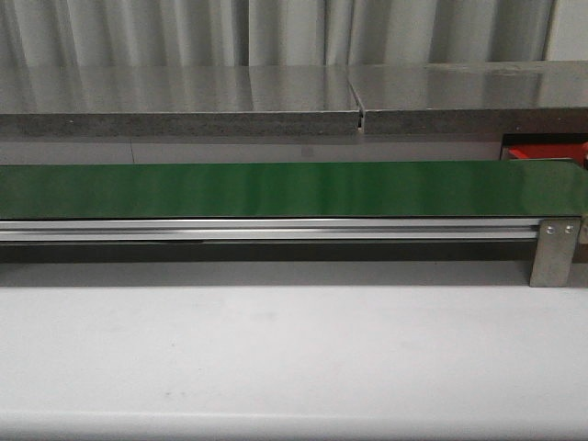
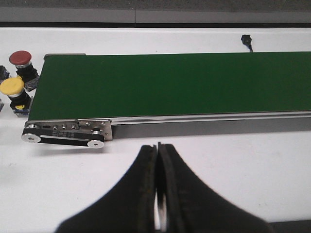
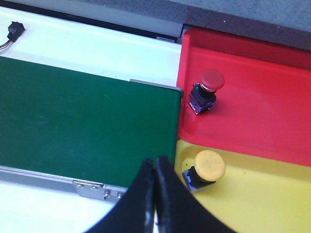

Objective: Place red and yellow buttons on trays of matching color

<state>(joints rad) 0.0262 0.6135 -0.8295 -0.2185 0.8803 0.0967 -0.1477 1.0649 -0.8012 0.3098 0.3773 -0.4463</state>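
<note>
In the right wrist view a red button [image 3: 208, 90] stands on the red tray [image 3: 262, 102], and a yellow button [image 3: 206, 170] stands on the yellow tray [image 3: 252, 204] beside it. My right gripper [image 3: 155, 161] is shut and empty over the green belt's end, just beside the yellow tray. The left wrist view shows another red button [image 2: 22, 62] and another yellow button [image 2: 13, 92] on the white table past the belt's other end. My left gripper [image 2: 156, 146] is shut on nothing, above the table in front of the belt. In the front view a corner of the red tray [image 1: 542, 150] shows.
The green conveyor belt [image 1: 294, 190] runs across the table, with a metal side rail [image 1: 276, 230] and a bracket [image 1: 553, 250] at its right end. A grey ledge [image 1: 276, 101] runs behind it. A black cable plug [image 2: 246, 40] lies behind the belt.
</note>
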